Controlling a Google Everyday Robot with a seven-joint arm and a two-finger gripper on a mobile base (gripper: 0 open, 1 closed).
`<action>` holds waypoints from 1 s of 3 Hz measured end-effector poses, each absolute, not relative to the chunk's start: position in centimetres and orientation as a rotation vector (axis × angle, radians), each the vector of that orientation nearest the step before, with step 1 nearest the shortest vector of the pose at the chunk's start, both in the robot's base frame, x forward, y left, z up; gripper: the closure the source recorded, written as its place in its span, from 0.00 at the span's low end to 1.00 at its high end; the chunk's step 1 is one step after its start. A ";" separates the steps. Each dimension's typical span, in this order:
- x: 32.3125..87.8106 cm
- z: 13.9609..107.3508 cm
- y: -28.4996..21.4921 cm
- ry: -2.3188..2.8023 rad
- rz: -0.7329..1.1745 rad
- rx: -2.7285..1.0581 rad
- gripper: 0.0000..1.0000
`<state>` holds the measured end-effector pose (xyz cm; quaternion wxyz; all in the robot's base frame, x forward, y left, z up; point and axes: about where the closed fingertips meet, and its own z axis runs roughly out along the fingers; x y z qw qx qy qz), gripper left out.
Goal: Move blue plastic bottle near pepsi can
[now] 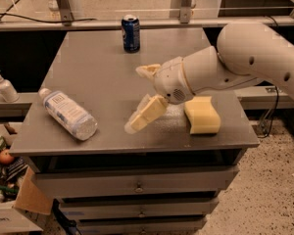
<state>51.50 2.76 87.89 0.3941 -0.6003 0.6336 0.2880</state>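
Grey metal bench (88, 67) carries everything. The blue plastic bottle (68, 114) lies on its side near the front left edge, well apart from the pepsi can (131, 33), which stands upright at the back edge. My tool (135, 99) hovers mid-bench, spread wide and holding nothing. A yellow sponge (202, 114) lies just beside my wrist.

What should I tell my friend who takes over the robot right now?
Gripper: fingers open, holding nothing, over the middle of the table.
Blue plastic bottle: lying on its side at the front left, not touched.
Pepsi can: upright at the back edge, well apart from the bottle.
Yellow sponge: on the table, just right of the gripper.
Done: nothing grasped yet.
Left: reach to the bottle, grasp it, set it beside the can.
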 end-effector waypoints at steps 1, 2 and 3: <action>51.7 87.6 5.6 1.555 0.800 -1.492 0.00; 51.0 87.3 8.1 1.514 0.862 -1.474 0.00; 50.3 86.8 10.4 1.489 0.906 -1.464 0.00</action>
